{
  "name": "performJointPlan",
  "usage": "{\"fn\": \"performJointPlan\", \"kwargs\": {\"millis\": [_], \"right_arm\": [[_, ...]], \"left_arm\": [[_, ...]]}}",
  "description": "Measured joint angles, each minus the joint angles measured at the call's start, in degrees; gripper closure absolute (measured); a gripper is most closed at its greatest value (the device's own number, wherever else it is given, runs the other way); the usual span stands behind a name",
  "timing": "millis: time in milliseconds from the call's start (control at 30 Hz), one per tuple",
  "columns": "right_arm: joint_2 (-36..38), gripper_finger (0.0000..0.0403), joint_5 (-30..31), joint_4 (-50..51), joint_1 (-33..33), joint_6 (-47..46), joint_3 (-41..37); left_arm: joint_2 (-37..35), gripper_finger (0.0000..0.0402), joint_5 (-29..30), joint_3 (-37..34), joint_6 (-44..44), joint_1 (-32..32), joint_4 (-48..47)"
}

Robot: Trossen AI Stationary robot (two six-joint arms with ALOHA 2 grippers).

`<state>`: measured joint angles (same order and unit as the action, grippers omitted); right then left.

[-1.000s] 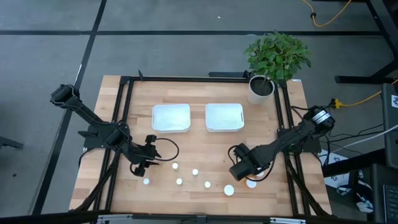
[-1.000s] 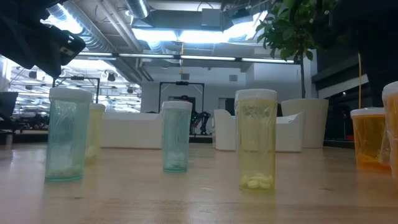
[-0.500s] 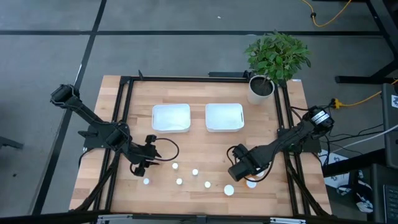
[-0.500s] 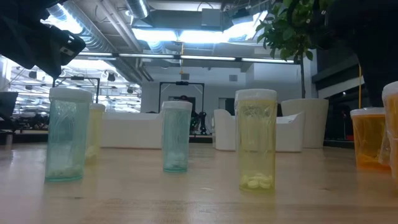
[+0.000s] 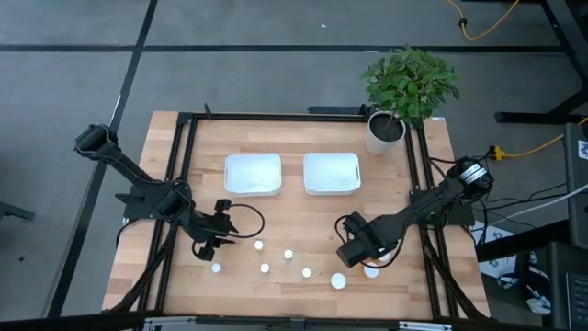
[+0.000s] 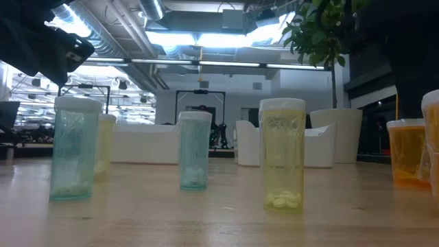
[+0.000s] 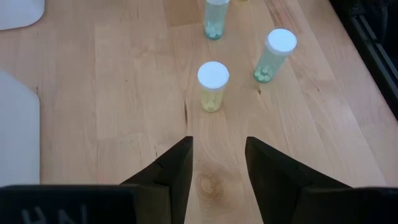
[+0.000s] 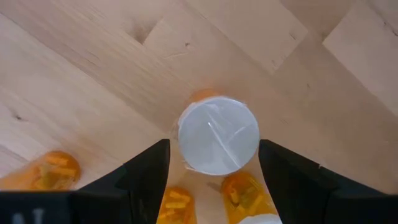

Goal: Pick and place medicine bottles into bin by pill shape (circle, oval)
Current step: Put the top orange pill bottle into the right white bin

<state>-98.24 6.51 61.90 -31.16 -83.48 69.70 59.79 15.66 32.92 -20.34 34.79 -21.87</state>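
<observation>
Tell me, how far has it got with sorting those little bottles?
Nothing looks sorted: both white bins look empty. The right gripper stands open around an orange bottle's white cap, not clamped. The left gripper is open before a yellowish bottle. Every visible bottle remains on the table.

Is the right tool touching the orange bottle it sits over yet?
Apart. The right wrist view shows the right tool open, with bare wood between each finger and the orange bottle's white cap.

Open-plan robotics lab: wooden bench (image 5: 299, 221), exposed ceiling ducts (image 6: 130, 38), potted plant (image 5: 404, 87).
</observation>
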Motion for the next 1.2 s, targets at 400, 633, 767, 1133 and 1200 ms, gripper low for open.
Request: {"fn": "performJointPlan", "kwargs": {"millis": [400,633,767,1133,1200], "right_arm": [[0.0,0.0156,0.9,0.0,0.0,-0.1,-1.2],[0.1,0.0156,1.4,-1.8,0.6,0.0,-2.5],[0.1,0.0156,1.4,-5.2,1.6,0.0,-5.6],[0.1,0.0156,7.8,-6.9,2.2,-0.1,-7.1],[0.1,0.0156,9.4,-7.2,2.3,-0.2,-7.1]], "left_arm": [[0.0,0.0261,0.0,0.0,0.0,0.0,0.0],[0.0,0.0261,0.0,0.0,0.0,0.0,0.0],[0.0,0.0261,0.0,0.0,0.0,0.0,0.0],[0.0,0.0261,0.0,0.0,0.0,0.0,0.0],[0.0,0.0261,0.0,0.0,0.0,0.0,0.0]]}}
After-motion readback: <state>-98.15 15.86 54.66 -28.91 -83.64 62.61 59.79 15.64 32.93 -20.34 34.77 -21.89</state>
